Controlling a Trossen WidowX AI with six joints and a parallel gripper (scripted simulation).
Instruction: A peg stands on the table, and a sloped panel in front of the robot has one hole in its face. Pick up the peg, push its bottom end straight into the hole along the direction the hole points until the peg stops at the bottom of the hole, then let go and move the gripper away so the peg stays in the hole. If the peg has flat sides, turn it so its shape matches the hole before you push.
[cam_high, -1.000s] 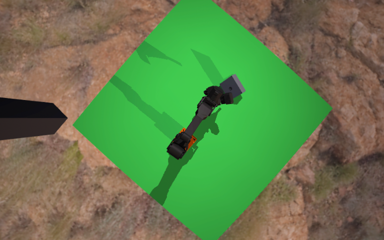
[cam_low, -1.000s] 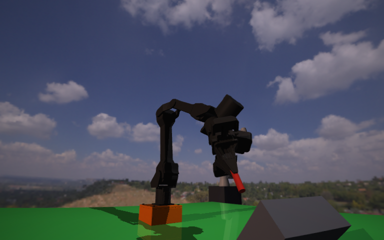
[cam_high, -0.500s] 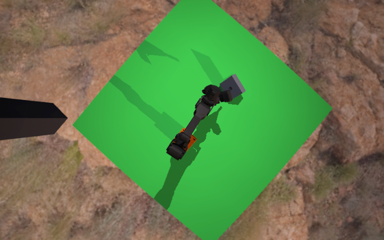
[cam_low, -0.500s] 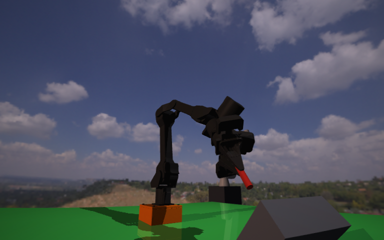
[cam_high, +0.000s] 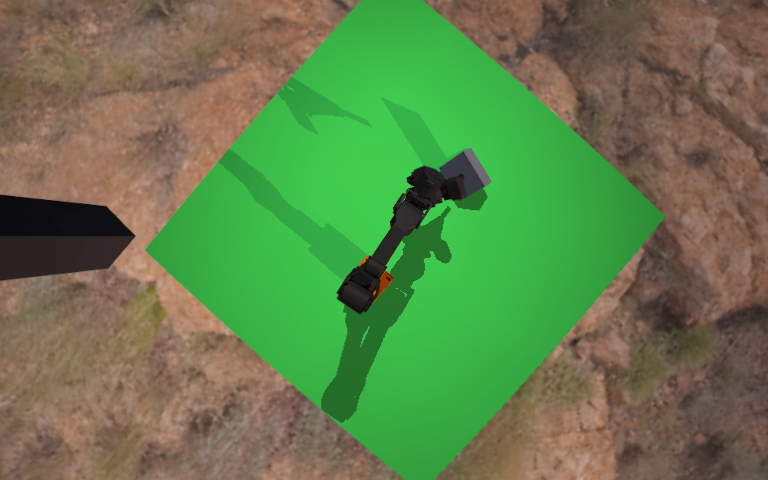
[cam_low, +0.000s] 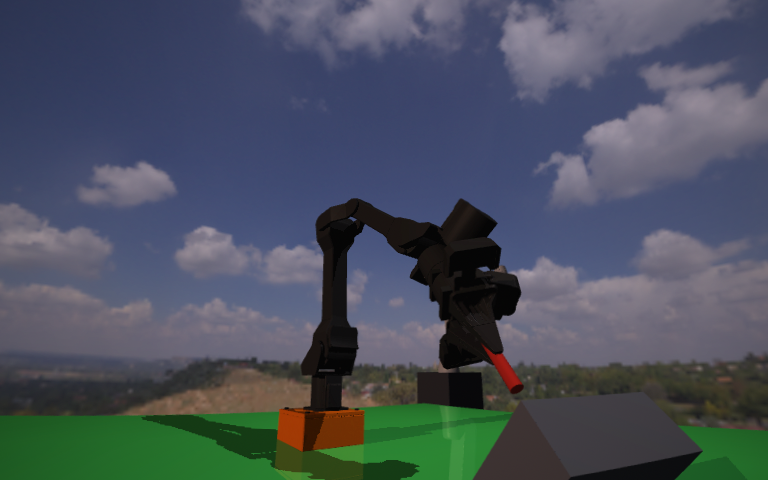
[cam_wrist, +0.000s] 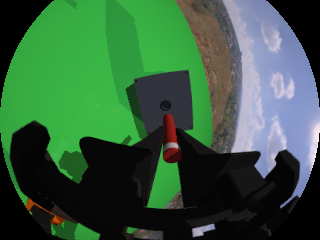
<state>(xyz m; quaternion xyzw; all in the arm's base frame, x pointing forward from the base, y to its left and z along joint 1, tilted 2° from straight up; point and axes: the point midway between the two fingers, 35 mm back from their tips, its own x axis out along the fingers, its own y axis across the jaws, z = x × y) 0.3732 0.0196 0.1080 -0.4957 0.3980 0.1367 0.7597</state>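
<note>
My gripper (cam_low: 480, 344) (cam_wrist: 169, 130) is shut on a round red peg (cam_low: 502, 370) (cam_wrist: 170, 136). The peg is tilted, its free end pointing down toward the sloped dark grey panel (cam_low: 594, 427) (cam_wrist: 150, 94) (cam_high: 470, 165). In the wrist view the peg's tip lies just below the small round hole (cam_wrist: 166, 104) in the panel's face, a short gap away. In the side view the peg's tip hangs a little above the panel's upper left edge. In the overhead view the gripper (cam_high: 455, 186) covers the peg beside the panel.
The arm's orange base (cam_low: 320, 428) (cam_high: 384, 280) stands on the green table (cam_high: 509, 316) (cam_low: 113, 447). A dark block (cam_low: 450, 388) stands behind the gripper at the table's far side. A black bar (cam_high: 56, 237) juts in at the left, off the table.
</note>
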